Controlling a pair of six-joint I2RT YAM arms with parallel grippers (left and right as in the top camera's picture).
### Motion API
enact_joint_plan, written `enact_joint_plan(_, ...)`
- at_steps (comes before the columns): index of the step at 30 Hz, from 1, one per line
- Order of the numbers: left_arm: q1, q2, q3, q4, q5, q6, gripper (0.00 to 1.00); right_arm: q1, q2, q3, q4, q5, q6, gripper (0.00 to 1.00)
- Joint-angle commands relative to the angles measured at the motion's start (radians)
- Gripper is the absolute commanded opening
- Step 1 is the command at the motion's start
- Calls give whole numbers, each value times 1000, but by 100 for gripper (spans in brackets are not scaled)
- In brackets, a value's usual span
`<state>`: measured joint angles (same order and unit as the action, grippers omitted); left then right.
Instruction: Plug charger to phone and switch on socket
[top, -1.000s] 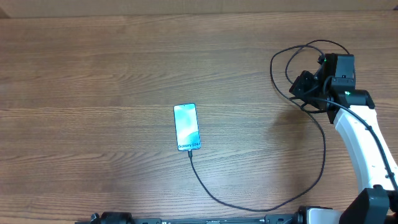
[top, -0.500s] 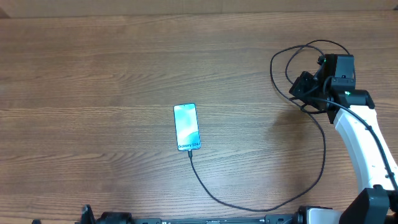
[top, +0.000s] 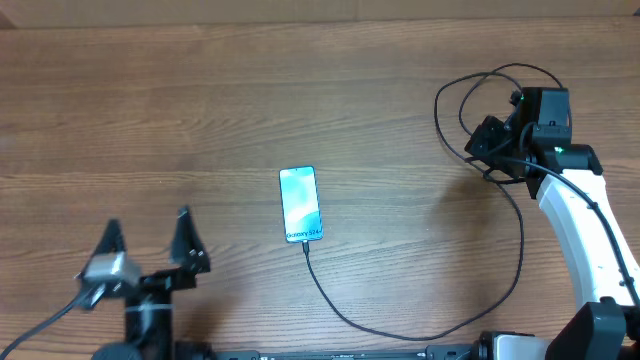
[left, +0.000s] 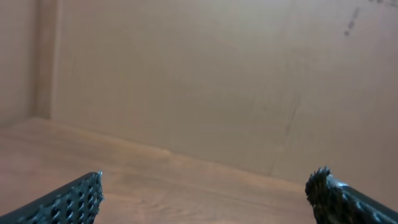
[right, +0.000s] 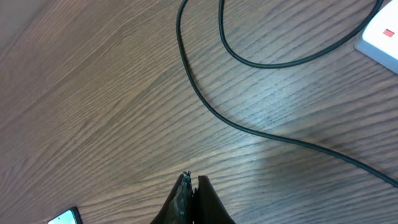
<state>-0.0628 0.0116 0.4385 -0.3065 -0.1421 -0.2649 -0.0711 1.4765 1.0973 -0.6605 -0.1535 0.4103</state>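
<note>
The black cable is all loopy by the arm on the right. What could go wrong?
The charger cable loops close to the right arm's shut fingers; a move could snag it and tug the phone. The socket shows only at the right wrist view's edge, so a reach for its switch might miss.

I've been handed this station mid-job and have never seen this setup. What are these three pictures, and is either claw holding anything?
Two robot arms work at a wooden table. One picture looks straight down from above. The other two come from a camera on each wrist. On the table lie a phone with a lit screen and a thin black cable, which reaches the phone's near end and loops away to the right. The right wrist view also shows a corner of a white power strip. The left gripper is open and empty. The right gripper is shut, with nothing visible between its fingers.
</note>
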Motion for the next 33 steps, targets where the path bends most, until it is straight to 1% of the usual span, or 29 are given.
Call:
enact_joint_plan(1,8,-7,-174,157,64,75,99,3,-19,3,9,-5,-26,4)
enact_joint_plan(7,8,-7,-414,504,66,86,100,3,-20,3,16,-5,-26,4)
enact_joint_plan(8,8,-7,-439,535,70,85,99,3,-21,3,17,-5,-26,4)
enact_joint_plan(9,8,-6,-433,514,73,100,100,3,-27,3,18,-5,-26,4)
enact_joint_plan(13,8,-6,-434,450,168,198,99,3,-88,3,53,-5,-28,4)
enact_joint_plan(15,8,-6,-434,343,154,198,99,3,-166,3,89,-5,-81,4)
enact_joint_plan(19,8,-6,-434,243,132,198,99,3,-258,3,95,-5,-147,4)
enact_joint_plan(23,8,-5,-434,229,137,198,100,3,-305,3,89,-5,-150,4)
enact_joint_plan(26,8,-5,-434,229,138,198,100,3,-314,3,73,-5,-150,7)
enact_joint_plan(29,8,-5,-434,229,138,198,99,3,-314,3,40,-6,-150,8)
enact_joint_plan(30,8,-5,-434,229,138,198,100,4,-314,3,34,-6,-150,10)
enact_joint_plan(31,8,-5,-434,229,138,198,100,4,-314,3,28,-6,-150,17)
enact_joint_plan(32,8,-5,-434,229,138,198,100,4,-315,3,21,-6,-150,30)
enact_joint_plan(33,8,-5,-434,229,138,198,100,4,-316,3,19,-6,-150,45)
